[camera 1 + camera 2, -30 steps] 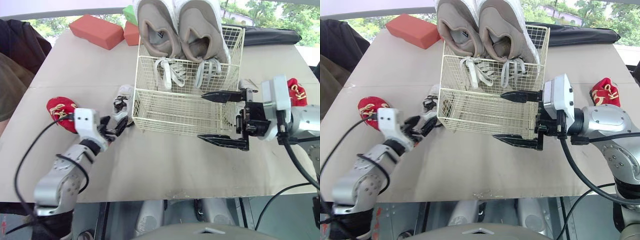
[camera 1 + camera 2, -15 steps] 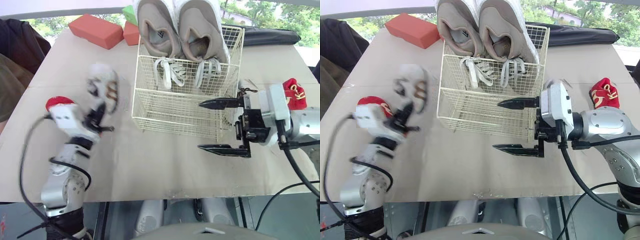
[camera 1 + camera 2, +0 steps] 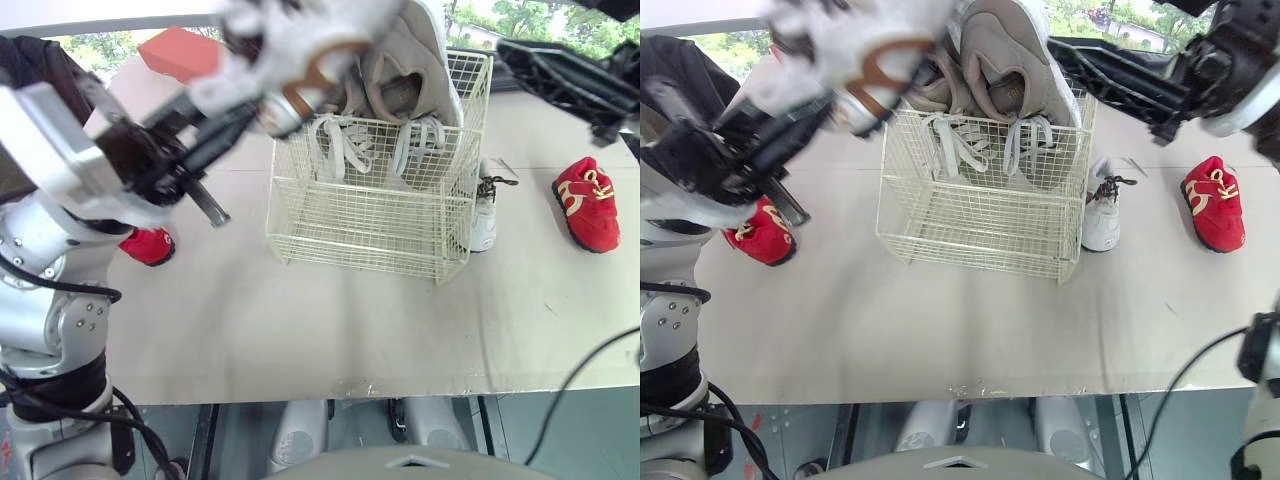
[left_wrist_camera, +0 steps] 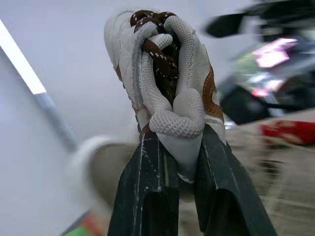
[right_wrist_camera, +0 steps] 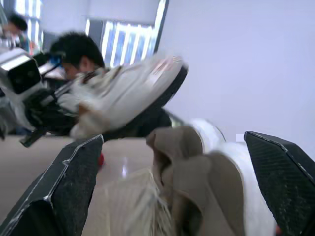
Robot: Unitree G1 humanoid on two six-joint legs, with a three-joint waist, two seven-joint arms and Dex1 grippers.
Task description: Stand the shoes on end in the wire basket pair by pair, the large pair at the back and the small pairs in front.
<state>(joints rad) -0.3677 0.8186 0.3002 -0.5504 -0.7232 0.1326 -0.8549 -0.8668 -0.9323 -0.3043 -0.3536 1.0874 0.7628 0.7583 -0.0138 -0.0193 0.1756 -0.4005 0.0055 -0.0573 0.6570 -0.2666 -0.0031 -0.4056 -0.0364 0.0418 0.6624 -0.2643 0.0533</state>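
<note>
My left end effector (image 4: 179, 142) is clamped on a small white shoe (image 4: 162, 73) with brown laces. The two black fingers pinch it at one end and the rest of the shoe stands out past the fingertips. It is off the desk (image 3: 300, 330), up in the air by the upper left rim of the wire basket (image 3: 370, 215) (blurred in my head views, so I cannot tell whether it is over the basket or just beside it).

My right end effector (image 5: 172, 137) is spread wide and holds nothing. It hangs high at the basket's far right side, near the tops of the large pair (image 3: 400, 60). Those two grey shoes stand on end against the back wall of the basket, and the front of the basket is bare wire.

On the desk, a second white shoe (image 3: 483, 210) lies just beside the basket's right wall. The right-hand red shoe (image 3: 585, 205) sits further out on that side. The left-hand red shoe (image 3: 150, 245) lies on the opposite side, well apart from the basket, below my left arm.
</note>
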